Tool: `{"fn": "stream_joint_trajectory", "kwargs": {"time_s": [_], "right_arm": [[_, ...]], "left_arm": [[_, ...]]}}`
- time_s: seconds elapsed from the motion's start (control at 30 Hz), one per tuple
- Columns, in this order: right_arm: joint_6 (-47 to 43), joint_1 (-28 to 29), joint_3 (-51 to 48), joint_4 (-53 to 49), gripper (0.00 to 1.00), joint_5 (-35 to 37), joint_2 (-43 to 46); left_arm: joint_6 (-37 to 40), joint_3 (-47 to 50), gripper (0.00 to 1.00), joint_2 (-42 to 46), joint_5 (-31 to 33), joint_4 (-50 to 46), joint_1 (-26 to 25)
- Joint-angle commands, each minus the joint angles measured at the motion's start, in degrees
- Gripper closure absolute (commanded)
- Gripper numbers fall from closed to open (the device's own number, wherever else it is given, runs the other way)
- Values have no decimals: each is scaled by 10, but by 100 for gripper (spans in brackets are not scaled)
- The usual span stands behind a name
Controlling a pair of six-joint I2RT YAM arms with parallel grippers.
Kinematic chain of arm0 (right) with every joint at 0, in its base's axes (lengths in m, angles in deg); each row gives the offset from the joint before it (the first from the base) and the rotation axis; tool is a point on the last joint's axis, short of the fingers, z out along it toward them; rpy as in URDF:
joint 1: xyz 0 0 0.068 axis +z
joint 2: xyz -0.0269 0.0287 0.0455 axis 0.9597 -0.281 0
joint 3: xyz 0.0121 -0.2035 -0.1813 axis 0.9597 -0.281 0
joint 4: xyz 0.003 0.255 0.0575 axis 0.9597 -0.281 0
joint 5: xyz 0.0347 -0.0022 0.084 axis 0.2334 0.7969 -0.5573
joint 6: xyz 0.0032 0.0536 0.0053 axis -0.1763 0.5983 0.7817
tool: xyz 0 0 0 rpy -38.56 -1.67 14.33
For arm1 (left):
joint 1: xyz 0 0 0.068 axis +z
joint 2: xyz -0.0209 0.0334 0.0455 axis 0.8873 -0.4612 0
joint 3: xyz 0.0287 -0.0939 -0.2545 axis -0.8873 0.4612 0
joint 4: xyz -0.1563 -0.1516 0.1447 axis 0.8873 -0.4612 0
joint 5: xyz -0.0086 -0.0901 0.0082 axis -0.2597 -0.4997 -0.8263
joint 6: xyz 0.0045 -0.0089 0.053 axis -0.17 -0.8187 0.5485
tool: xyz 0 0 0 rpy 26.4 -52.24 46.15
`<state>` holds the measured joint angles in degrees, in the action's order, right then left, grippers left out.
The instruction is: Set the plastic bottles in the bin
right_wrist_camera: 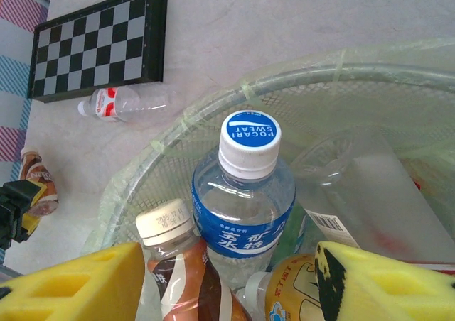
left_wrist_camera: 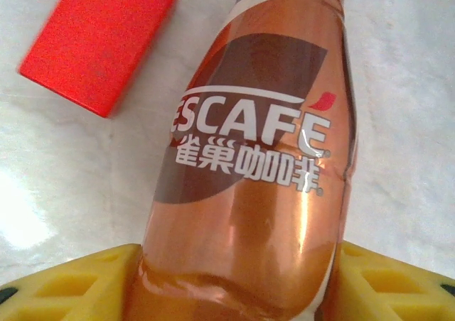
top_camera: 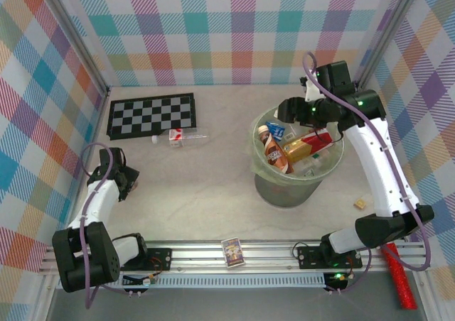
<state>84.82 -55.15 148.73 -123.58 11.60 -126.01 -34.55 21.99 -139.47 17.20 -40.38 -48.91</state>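
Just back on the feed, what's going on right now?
The left gripper has its jaws against both sides of a brown coffee bottle at the left of the table. The right gripper hangs over the bin, jaws apart, apparently holding nothing. A Pocari Sweat bottle and others are already inside. One clear bottle lies by the chessboard.

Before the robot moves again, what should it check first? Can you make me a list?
1. Left gripper hugs both sides of the coffee bottle: ok.
2. Grip strong enough to lift: cannot tell.
3. Right gripper open, holding nothing: ok.
4. Space above the bin free: not ok, the arm hangs there.
5. Every bottle binned: not ok, clear bottle lies by the checkerboard.
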Motion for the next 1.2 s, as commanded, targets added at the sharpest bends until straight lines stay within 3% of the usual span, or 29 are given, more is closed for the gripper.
{"fn": "stream_joint_trajectory", "kwargs": {"time_s": [0.0,0.2,0.43,0.6,0.73,0.97,1.17], "right_arm": [[9,-3,18,13,35,-26,18],[45,-3,5,72,36,-112,28],[94,31,15,157,36,-182,2],[116,72,49,201,25,-191,-53],[125,99,87,220,17,-194,-106],[136,116,159,244,16,-206,-189],[148,129,178,256,26,-226,-228]], "left_arm": [[10,-32,45,20,-64,26,-21],[85,-131,48,27,-173,32,-105],[70,-176,49,42,-363,163,-191],[52,-189,49,53,-428,237,-259],[45,-189,50,55,-455,286,-302],[47,-193,52,38,-470,317,-347],[49,-193,52,24,-468,322,-355]]}}
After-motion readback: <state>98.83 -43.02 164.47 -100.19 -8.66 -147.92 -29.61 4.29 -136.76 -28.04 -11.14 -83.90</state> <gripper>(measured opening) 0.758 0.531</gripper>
